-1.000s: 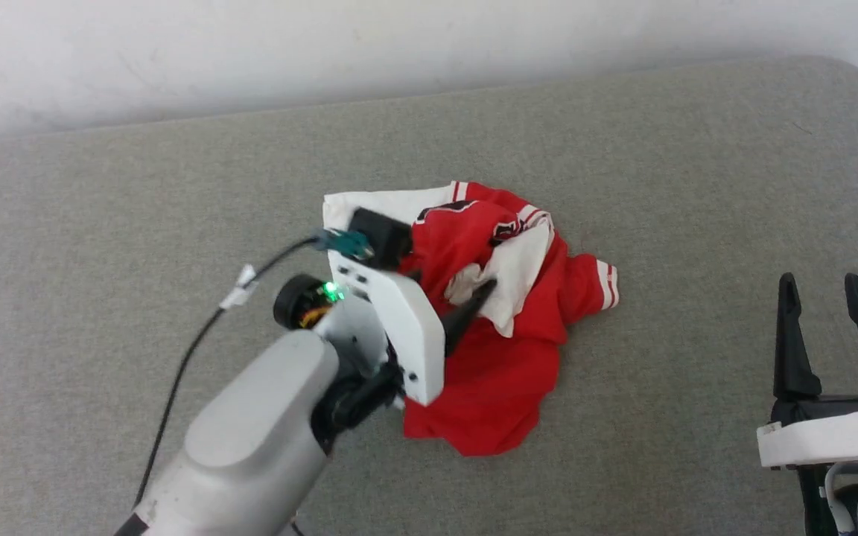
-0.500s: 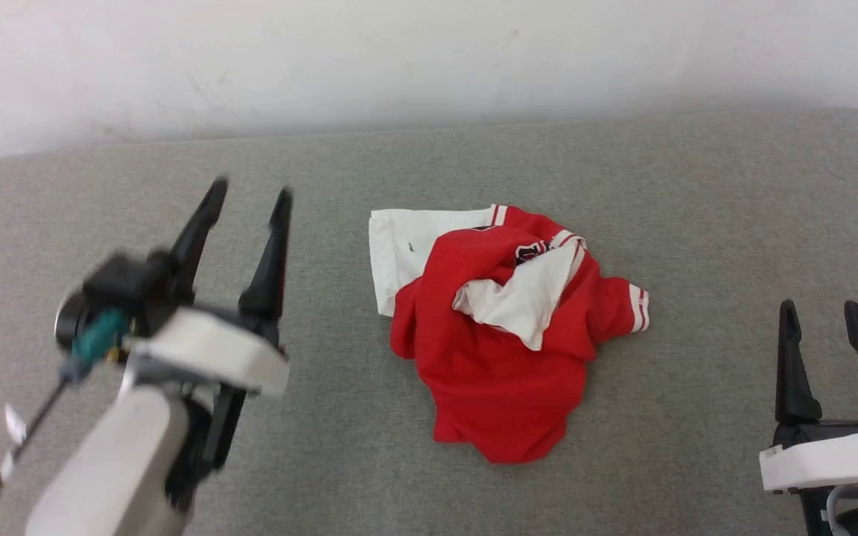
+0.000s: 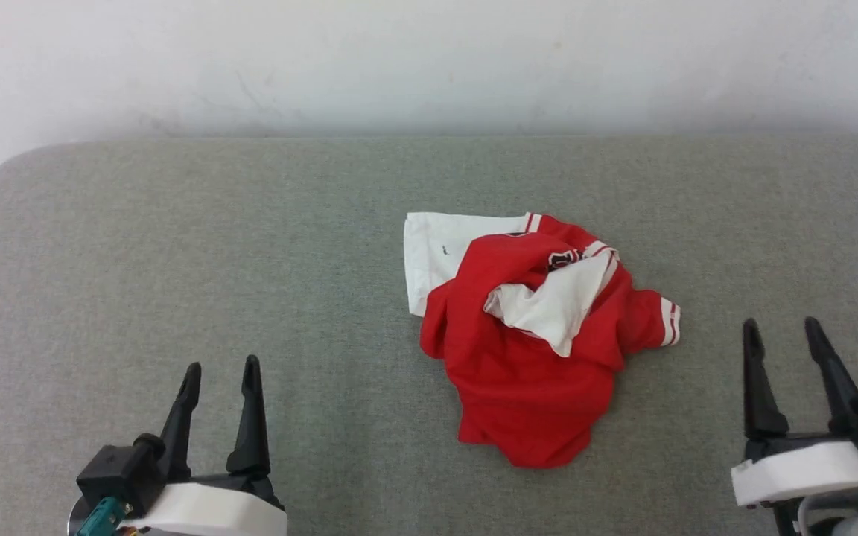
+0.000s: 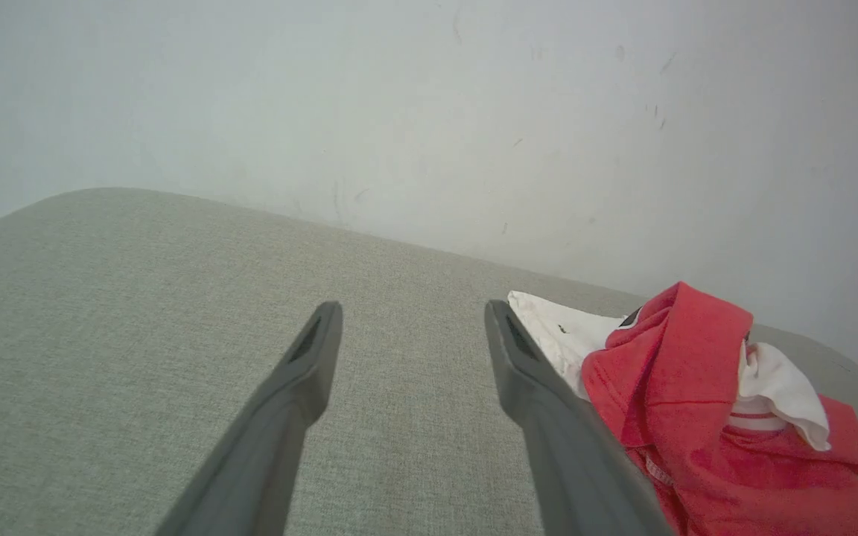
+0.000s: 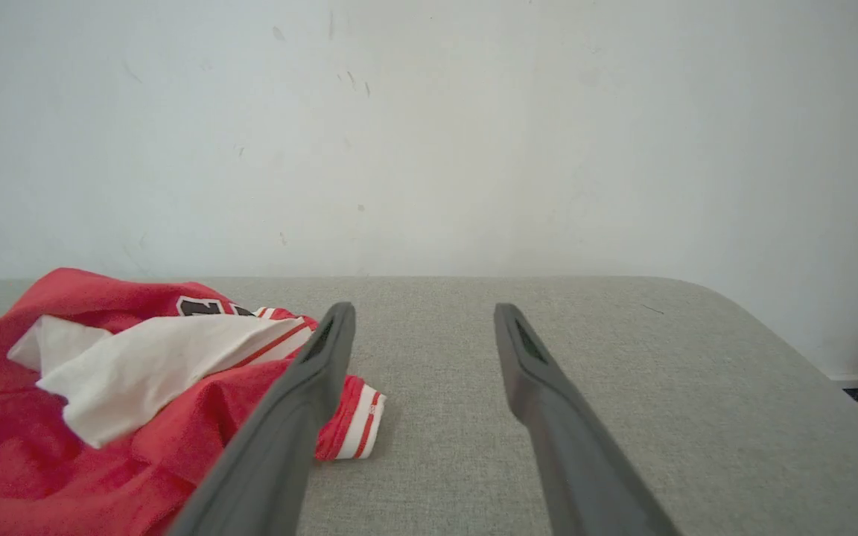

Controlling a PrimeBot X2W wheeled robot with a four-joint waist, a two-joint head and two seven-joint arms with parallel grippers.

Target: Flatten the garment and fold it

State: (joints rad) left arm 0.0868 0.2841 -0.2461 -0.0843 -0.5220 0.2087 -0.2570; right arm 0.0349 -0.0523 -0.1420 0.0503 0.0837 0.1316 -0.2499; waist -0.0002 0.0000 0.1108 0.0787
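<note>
Shirt (image 3: 526, 387): we saw it crumpled, mid-table (image 3: 176, 246), touched by neither gripper.
Left gripper (image 3: 222, 363): we found it open, near left.
Right gripper (image 3: 780, 321): open, empty, near right.

Garment (image 3: 529, 387) on table (image 3: 176, 253), between left pincer (image 3: 222, 365) and right pincer (image 3: 780, 322)

Dark tapered fingers (image 3: 252, 417); white wrist housings (image 3: 801, 469)

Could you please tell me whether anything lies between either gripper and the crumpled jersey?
Nothing visible does. Only bare grey surface separates the open left gripper from the garment, and the same holds for the open right gripper. Neither gripper touches it.
</note>
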